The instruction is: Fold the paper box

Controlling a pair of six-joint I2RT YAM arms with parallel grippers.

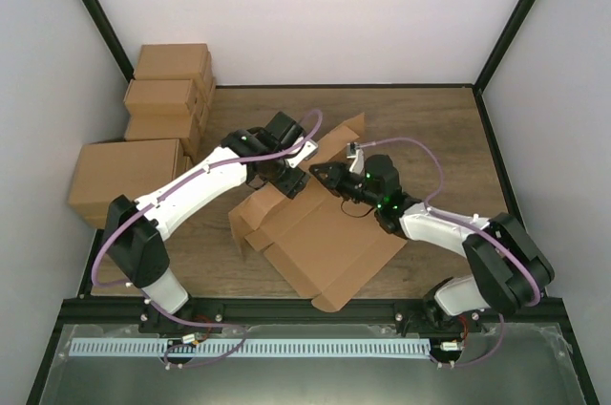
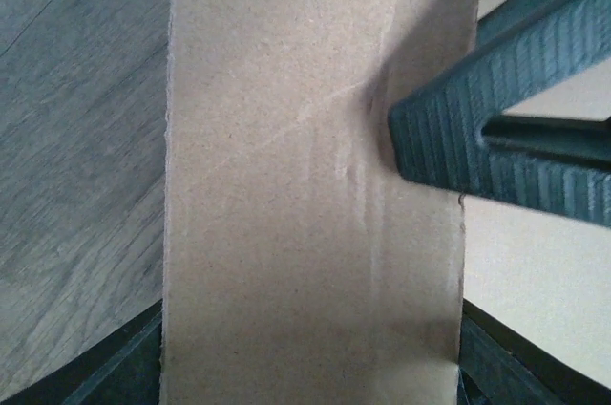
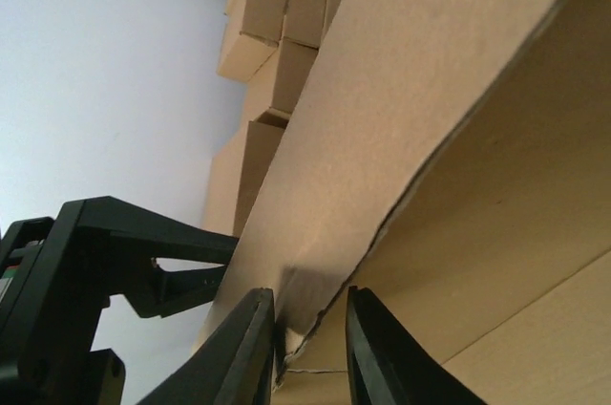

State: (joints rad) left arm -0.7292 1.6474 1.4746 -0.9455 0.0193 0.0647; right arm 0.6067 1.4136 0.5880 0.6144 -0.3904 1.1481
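Note:
The paper box (image 1: pixel 325 233) lies as a flat brown die-cut sheet in the middle of the table, with its far flap (image 1: pixel 334 147) raised. Both grippers meet at that flap. My left gripper (image 1: pixel 289 179) stands wide, and the flap (image 2: pixel 315 185) fills the space between its fingers (image 2: pixel 134 362). My right gripper (image 1: pixel 323 174) straddles the flap's torn edge (image 3: pixel 315 314). Its jaws are slightly apart, with one finger (image 3: pixel 250 348) against the cardboard and the other off it. A right finger (image 2: pixel 496 147) also shows in the left wrist view.
Three small brown cartons (image 1: pixel 167 99) are stacked at the back left, with a larger carton (image 1: pixel 124 176) in front of them beside the left arm. White walls and a black frame enclose the wooden table (image 1: pixel 439 138).

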